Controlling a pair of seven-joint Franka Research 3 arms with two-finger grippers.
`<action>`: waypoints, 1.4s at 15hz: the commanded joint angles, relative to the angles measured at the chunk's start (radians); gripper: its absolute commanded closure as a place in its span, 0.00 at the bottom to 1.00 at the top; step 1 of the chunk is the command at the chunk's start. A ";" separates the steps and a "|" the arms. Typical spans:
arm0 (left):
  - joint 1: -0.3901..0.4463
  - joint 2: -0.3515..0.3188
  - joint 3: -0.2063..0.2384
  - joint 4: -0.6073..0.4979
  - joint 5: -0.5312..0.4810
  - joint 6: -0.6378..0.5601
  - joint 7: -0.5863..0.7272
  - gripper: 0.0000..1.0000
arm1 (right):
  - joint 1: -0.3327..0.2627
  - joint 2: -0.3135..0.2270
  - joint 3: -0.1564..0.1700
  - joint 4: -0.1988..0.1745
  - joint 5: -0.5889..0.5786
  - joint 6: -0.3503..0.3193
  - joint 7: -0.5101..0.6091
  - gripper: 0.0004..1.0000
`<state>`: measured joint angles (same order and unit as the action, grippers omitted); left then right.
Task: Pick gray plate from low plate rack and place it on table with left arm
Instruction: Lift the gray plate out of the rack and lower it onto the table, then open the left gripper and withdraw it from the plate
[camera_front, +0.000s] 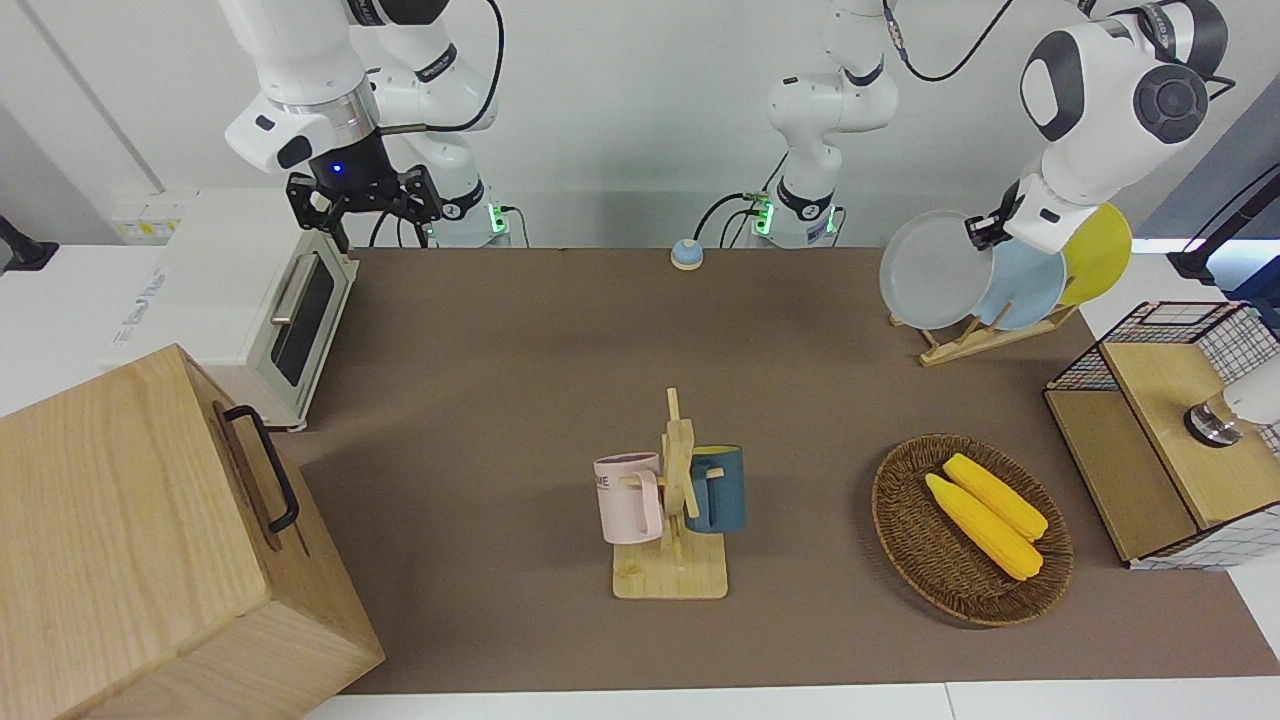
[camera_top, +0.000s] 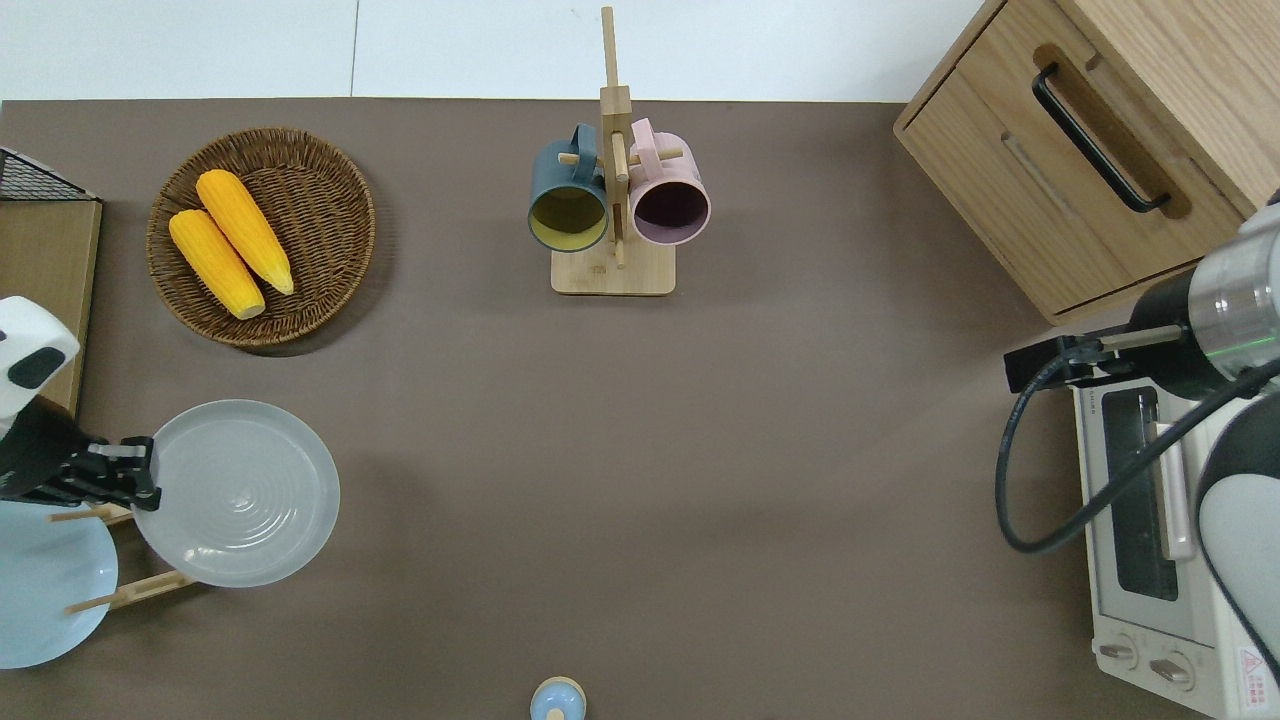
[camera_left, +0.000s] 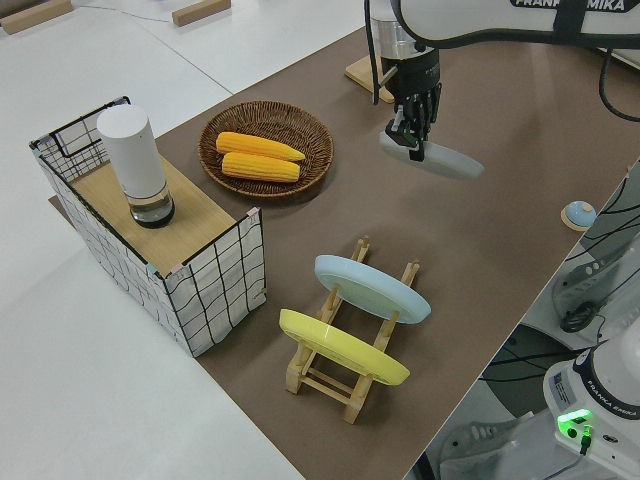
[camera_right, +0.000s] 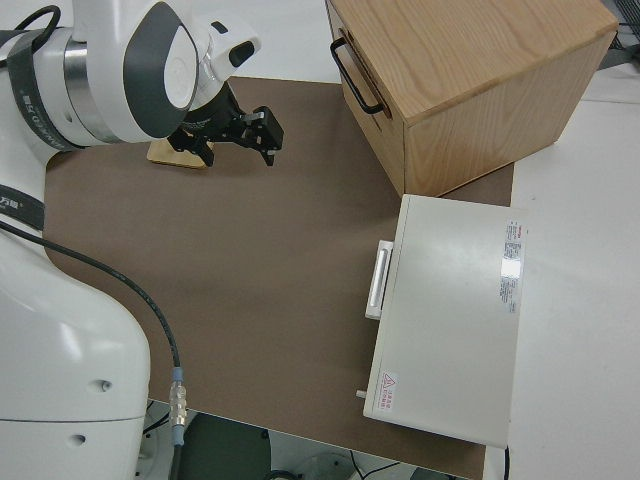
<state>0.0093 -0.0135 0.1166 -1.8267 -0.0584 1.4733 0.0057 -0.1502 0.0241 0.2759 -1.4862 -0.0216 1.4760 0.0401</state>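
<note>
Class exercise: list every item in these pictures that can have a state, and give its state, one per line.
gray plate: off the rack, held in the air by its rim
left gripper: shut on the gray plate
low plate rack: holds two plates
light blue plate: leaning in the rack
yellow plate: leaning in the rack
right arm: parked
toaster oven: door closed
wooden cabinet: drawer closed

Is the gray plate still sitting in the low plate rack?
No. The left gripper holds the gray plate in the air, clear of the low plate rack.

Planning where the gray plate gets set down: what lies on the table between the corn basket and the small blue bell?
Nothing: between the corn basket and the blue bell, the overhead view shows only bare table. The gray plate hangs beside that stretch.
</note>
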 joint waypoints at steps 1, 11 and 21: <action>-0.006 -0.111 -0.047 -0.257 -0.037 0.250 -0.078 1.00 | -0.020 -0.003 0.017 0.009 -0.001 -0.014 0.012 0.02; -0.003 -0.201 -0.078 -0.574 -0.064 0.574 -0.115 1.00 | -0.020 -0.001 0.017 0.009 -0.001 -0.013 0.012 0.02; 0.000 -0.191 -0.061 -0.470 -0.025 0.518 -0.145 0.01 | -0.020 -0.001 0.017 0.009 -0.001 -0.014 0.012 0.02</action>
<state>0.0067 -0.1834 0.0419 -2.3603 -0.1075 2.0246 -0.1264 -0.1502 0.0242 0.2759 -1.4862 -0.0216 1.4760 0.0401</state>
